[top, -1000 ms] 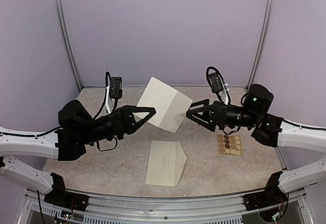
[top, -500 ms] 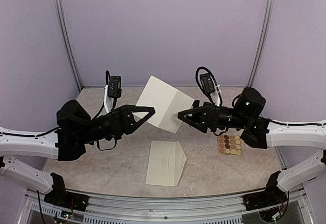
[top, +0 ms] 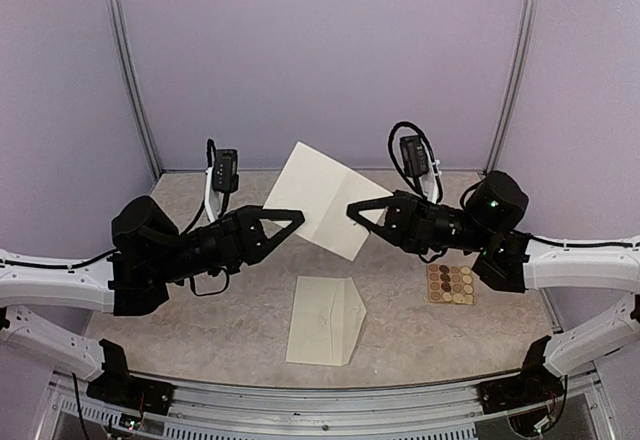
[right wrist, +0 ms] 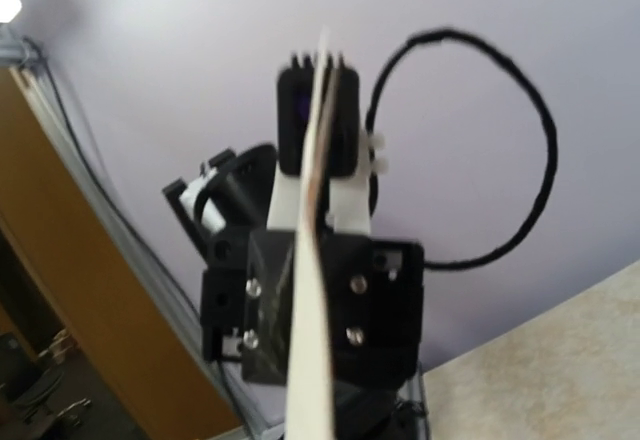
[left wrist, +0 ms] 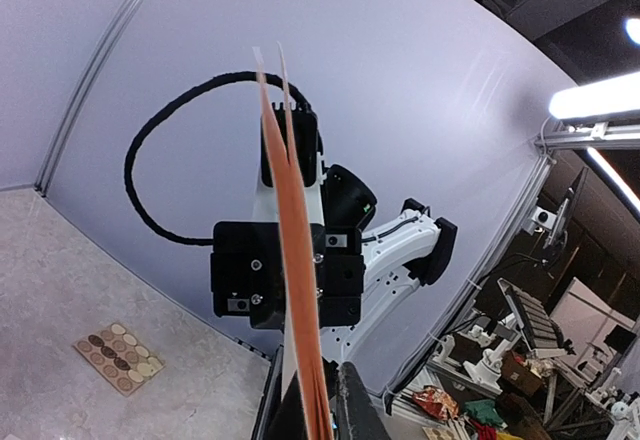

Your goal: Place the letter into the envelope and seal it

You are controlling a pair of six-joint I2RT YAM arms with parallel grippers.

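Holding a thin, folded pinkish-cream paper letter [top: 322,198] aloft over the table [top: 240,310] middle | left pincer [top: 288,222] clamps its left corner | right pincer [top: 358,212] straddles its right edge, grip cannot be told | cream rectangular paper envelope [top: 325,322] with triangular flap lies flat by the near edge | advice: keep the limp sheet taut, lower it gently, lead one crisp edge into the mouth
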